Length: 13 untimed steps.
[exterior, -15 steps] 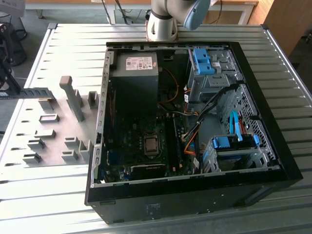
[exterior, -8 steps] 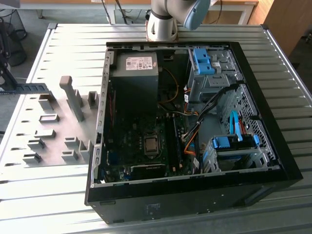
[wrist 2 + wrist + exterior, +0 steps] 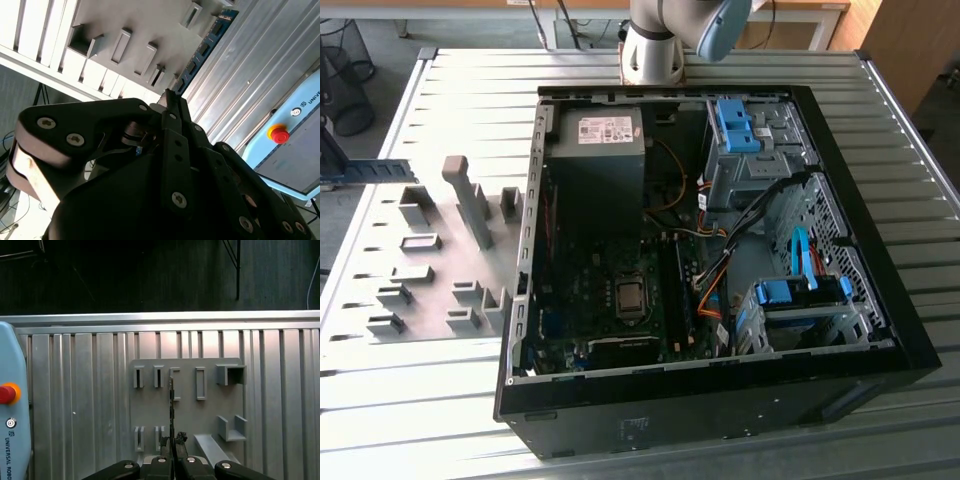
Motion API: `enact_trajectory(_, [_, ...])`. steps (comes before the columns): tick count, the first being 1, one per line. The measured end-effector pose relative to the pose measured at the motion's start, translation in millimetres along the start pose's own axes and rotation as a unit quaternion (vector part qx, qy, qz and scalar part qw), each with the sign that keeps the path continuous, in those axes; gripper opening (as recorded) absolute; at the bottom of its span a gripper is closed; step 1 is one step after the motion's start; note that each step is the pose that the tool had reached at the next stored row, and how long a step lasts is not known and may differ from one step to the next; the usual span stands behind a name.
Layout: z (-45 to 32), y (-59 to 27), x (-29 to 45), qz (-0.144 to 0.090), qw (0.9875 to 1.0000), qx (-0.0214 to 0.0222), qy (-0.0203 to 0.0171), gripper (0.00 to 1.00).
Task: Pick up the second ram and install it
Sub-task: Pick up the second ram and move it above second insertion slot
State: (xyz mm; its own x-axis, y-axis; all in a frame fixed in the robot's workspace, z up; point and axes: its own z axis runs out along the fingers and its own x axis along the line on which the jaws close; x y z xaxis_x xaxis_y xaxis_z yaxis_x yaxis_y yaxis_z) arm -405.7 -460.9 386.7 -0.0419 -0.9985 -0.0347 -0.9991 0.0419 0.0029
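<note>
The second ram (image 3: 382, 171) is a thin blue stick, held level in the air over the far-left edge of the table, above the grey holder plate (image 3: 430, 290). My gripper (image 3: 338, 172) is shut on one end of it at the exterior view's left edge. In the second wrist view the blue board (image 3: 202, 50) with its black chips sticks out from between the shut fingertips of the gripper (image 3: 172, 97). In the first wrist view the stick (image 3: 171, 407) is seen edge-on above the gripper (image 3: 172, 441), over the plate's slots (image 3: 157, 377).
An open black computer case (image 3: 720, 400) lies on the ribbed metal table (image 3: 470, 80), with the motherboard and its long dark memory slots (image 3: 672, 290) exposed. Cables and blue drive brackets (image 3: 800, 290) crowd the case's right side. A pendant with a red stop button (image 3: 7, 393) lies on the table.
</note>
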Motion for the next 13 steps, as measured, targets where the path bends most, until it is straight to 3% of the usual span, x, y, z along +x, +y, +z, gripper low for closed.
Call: enact_trajectory(13, [-22.6,0.1,-0.8,0.000,1.0000,0.0000,0.0000,0.13])
